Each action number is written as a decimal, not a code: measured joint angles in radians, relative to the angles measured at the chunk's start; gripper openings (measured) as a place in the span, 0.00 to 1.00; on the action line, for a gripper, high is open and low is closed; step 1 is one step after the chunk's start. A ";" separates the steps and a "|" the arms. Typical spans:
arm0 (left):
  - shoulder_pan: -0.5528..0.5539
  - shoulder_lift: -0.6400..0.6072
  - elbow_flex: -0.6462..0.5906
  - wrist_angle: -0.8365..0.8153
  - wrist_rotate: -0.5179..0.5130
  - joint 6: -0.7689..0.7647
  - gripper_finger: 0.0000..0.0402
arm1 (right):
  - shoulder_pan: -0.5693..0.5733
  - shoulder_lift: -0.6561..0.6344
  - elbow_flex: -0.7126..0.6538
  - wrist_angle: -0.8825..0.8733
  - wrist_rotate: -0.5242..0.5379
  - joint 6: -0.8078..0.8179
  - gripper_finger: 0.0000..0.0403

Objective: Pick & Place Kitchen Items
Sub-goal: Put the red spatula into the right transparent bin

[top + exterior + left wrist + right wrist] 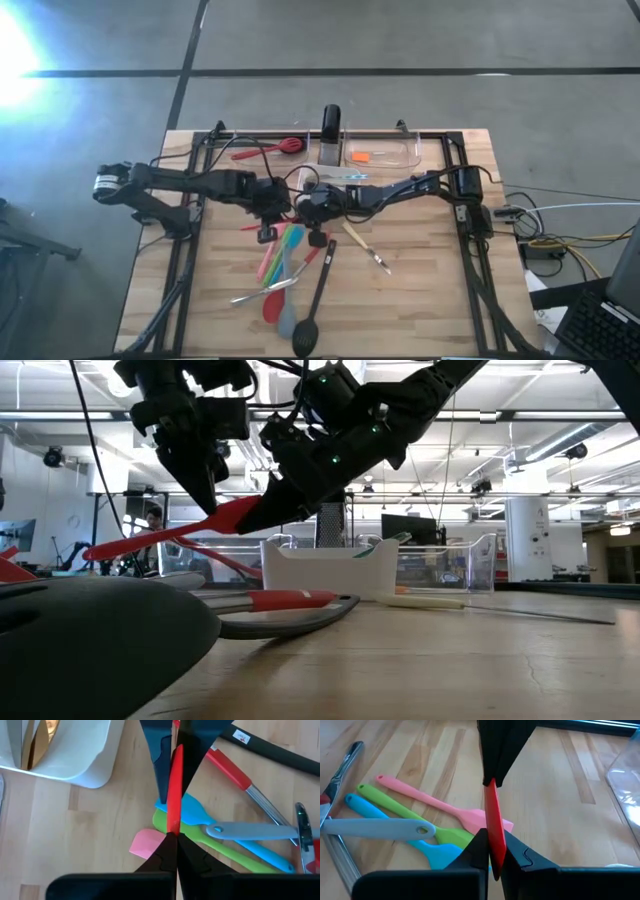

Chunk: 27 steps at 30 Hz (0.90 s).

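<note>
While both arms meet above mid-bench, the left claw (176,851) and right claw (492,851) each clamp one red spatula (170,537) — held aloft between them. Pink, green and blue silicone spatulas (415,815) lie below on the bench (420,300).

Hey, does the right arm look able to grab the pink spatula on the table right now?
Probably not yet. The right gripper is shut on a red spatula, which the left gripper also clamps, above the pink spatula. Nothing covers that one, but the fingers aren't free.
</note>
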State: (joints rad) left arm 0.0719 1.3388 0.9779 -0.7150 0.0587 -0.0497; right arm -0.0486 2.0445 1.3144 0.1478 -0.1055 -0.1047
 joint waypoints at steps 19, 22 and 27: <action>-0.001 -0.004 0.004 -0.106 -0.145 -0.074 0.52 | 0.005 -0.385 -0.171 -0.347 0.233 0.017 0.02; -0.001 -0.005 0.001 -0.107 -0.145 -0.077 0.55 | 0.010 -0.537 -0.267 -0.361 0.298 0.051 0.02; -0.001 -0.005 0.000 -0.100 -0.144 -0.084 0.54 | 0.026 -0.820 -0.418 -0.365 0.482 0.070 0.02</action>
State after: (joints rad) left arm 0.0712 1.3342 0.9783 -0.8146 -0.0856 -0.1337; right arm -0.0227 1.2246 0.8966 -0.2172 0.3770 -0.0349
